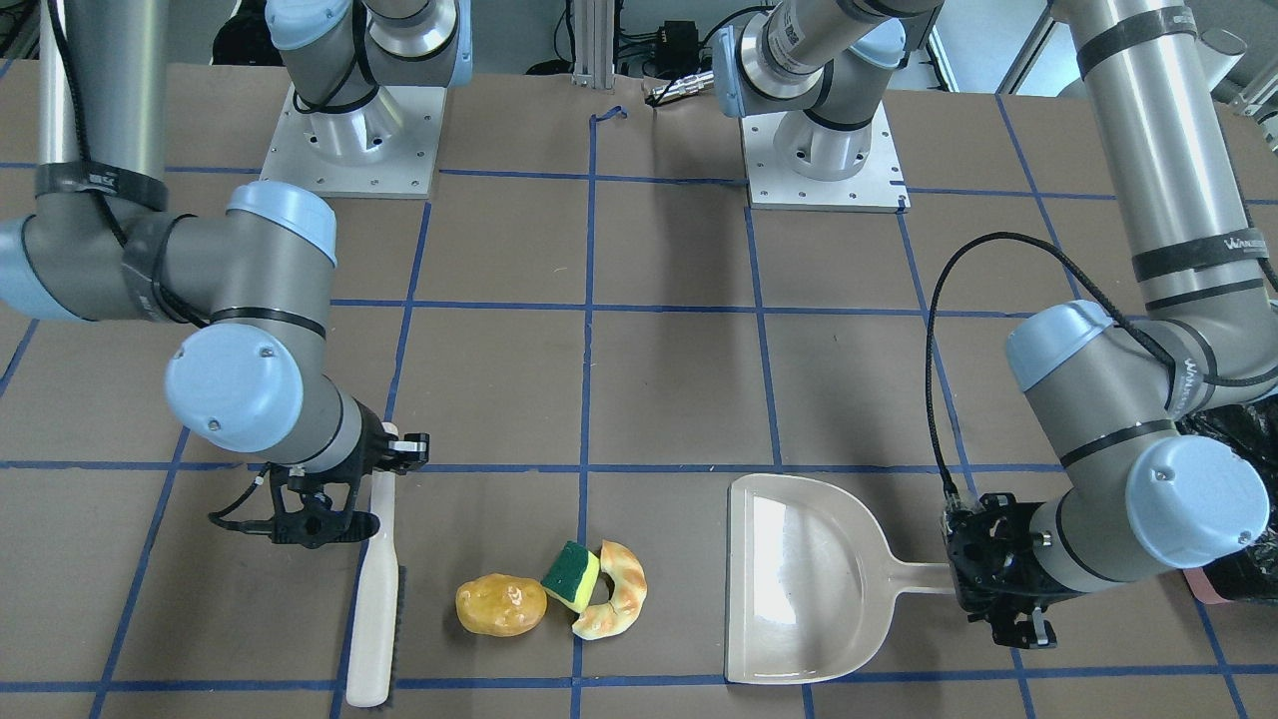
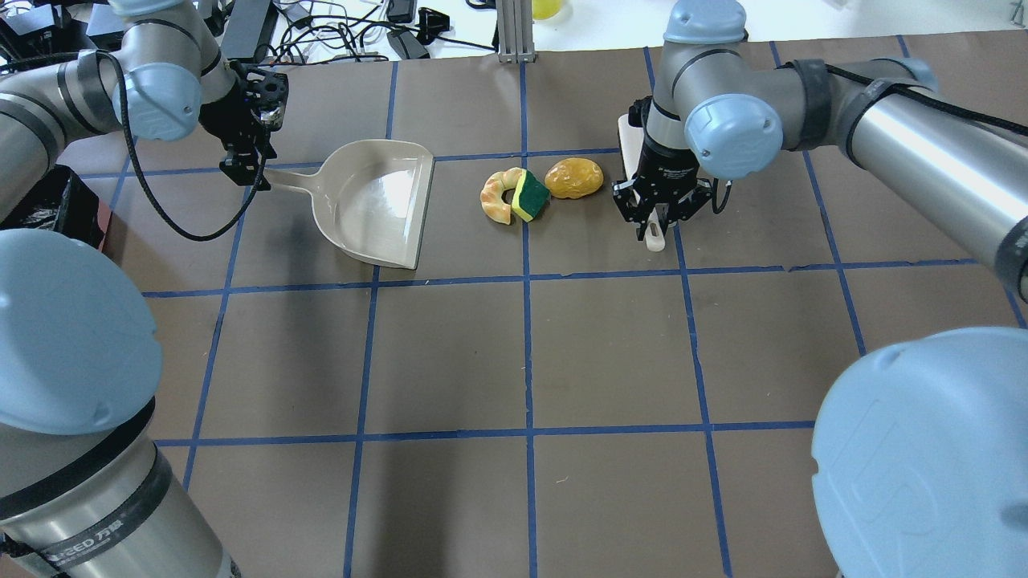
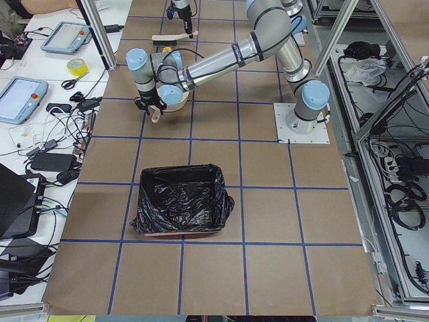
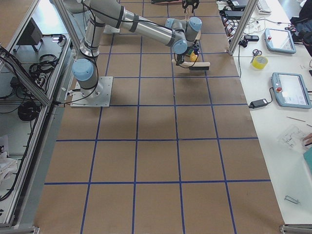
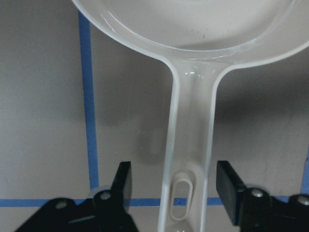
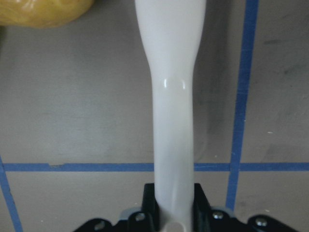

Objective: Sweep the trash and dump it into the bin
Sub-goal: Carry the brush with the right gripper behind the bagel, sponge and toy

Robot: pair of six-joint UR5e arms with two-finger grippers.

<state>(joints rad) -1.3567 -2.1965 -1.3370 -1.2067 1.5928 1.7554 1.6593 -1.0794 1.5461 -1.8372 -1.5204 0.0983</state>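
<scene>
The trash lies in a row between the tools: a golden potato lump (image 2: 573, 177), a green-and-yellow sponge (image 2: 530, 195) and a tan croissant (image 2: 498, 195). A beige dustpan (image 2: 373, 201) rests flat on the table, mouth toward the trash. My left gripper (image 5: 176, 188) is open, its fingers on either side of the dustpan handle (image 5: 190, 145) with gaps on both sides. My right gripper (image 6: 174, 203) is shut on the white brush handle (image 6: 171, 96); the brush (image 1: 374, 599) lies beside the potato (image 1: 500, 604). The bin (image 3: 179, 200), with its black bag, stands further along the table on the robot's left.
Blue tape lines grid the brown table (image 2: 610, 353). Cables and devices lie past the far edge (image 2: 337, 32). The side views show side tables with tablets (image 3: 21, 99), a tape roll (image 3: 77, 66) and a person's arm at the top corner (image 3: 40, 5).
</scene>
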